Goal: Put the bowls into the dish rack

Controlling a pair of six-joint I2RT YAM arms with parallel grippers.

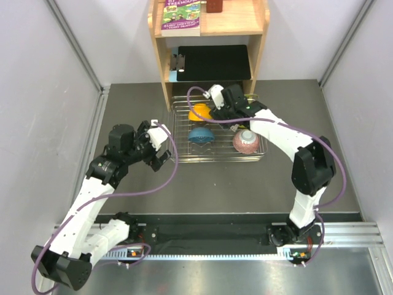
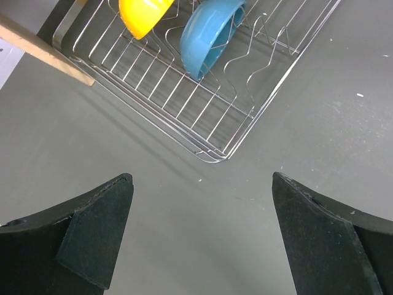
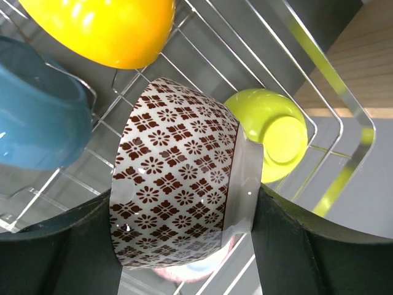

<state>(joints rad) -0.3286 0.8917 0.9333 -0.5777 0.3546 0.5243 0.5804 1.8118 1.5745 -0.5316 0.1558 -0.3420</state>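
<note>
The matte dark grey bench [image 1: 245,184] before me carries a rectangular silver wire dish rack [image 1: 216,159], just beside a pale wooden shelf unit [image 1: 166,80].

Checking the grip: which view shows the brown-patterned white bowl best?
Right wrist view: the brown-patterned white bowl fills the frame, clamped by the right gripper. Top external hides it beneath that gripper; left wrist misses it entirely.

Wooden shelf [image 1: 164,67] at the 12 o'clock edge of grey table [image 1: 215,184]. Upper level: purple-green booklet [image 1: 182,15] at 11, brown object [image 1: 214,5] at 12. Lower level: black clipboard [image 1: 215,62].
</note>
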